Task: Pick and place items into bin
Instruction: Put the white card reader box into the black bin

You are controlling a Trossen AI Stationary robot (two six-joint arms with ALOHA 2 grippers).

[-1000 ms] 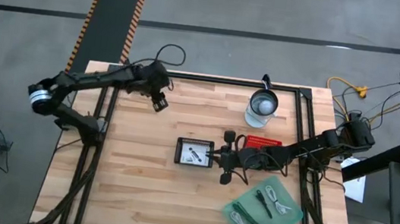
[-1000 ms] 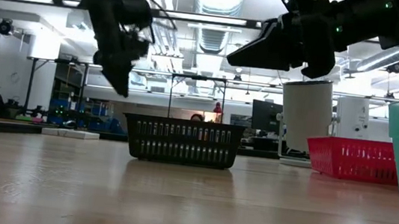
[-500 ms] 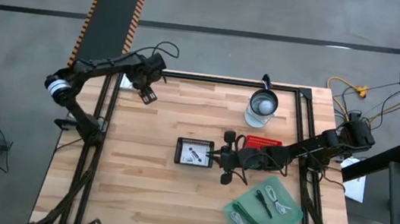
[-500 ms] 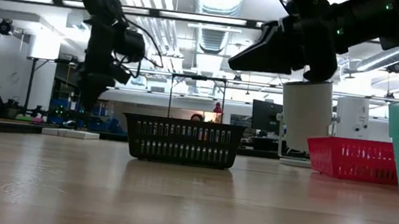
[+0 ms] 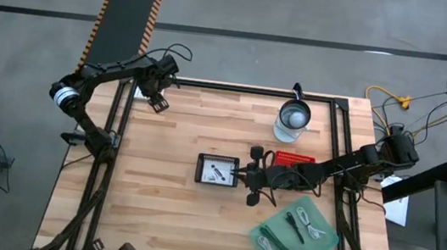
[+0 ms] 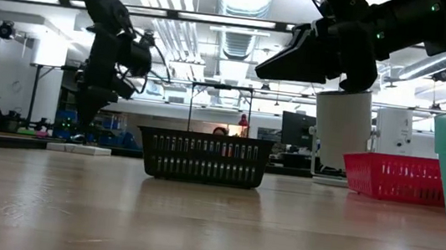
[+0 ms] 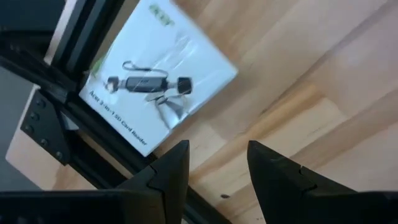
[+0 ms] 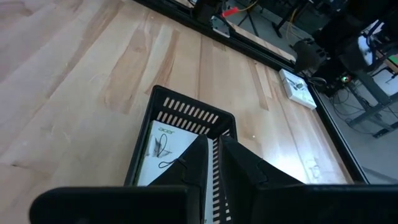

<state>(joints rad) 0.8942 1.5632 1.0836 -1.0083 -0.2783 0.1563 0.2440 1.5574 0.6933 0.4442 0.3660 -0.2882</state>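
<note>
A white printed card (image 7: 155,74) lies flat at the table's far left corner (image 5: 136,90), one edge over the dark frame rail. My left gripper (image 7: 217,155) hangs open just above the table beside that card (image 5: 158,102), pointing steeply down, with nothing between its fingers. The bin, a black mesh basket (image 5: 219,158), stands mid-table with another white card (image 8: 163,148) lying in it. My right gripper (image 8: 214,146) is shut and hovers above the basket's right rim (image 5: 239,176), clear of it in the low view (image 6: 268,63).
A green tray (image 5: 266,233) at the near right holds coiled white cables (image 5: 307,221) and a dark stick (image 5: 295,226). A red basket (image 5: 294,159) and a metal cup (image 5: 294,118) stand at the far right. Dark frame rails edge the table.
My left gripper has swung toward the table's far left corner and sunk, tipping from a slant to point steeply down beside the white card. The gap between its fingers looks the same. The right arm has kept still.
</note>
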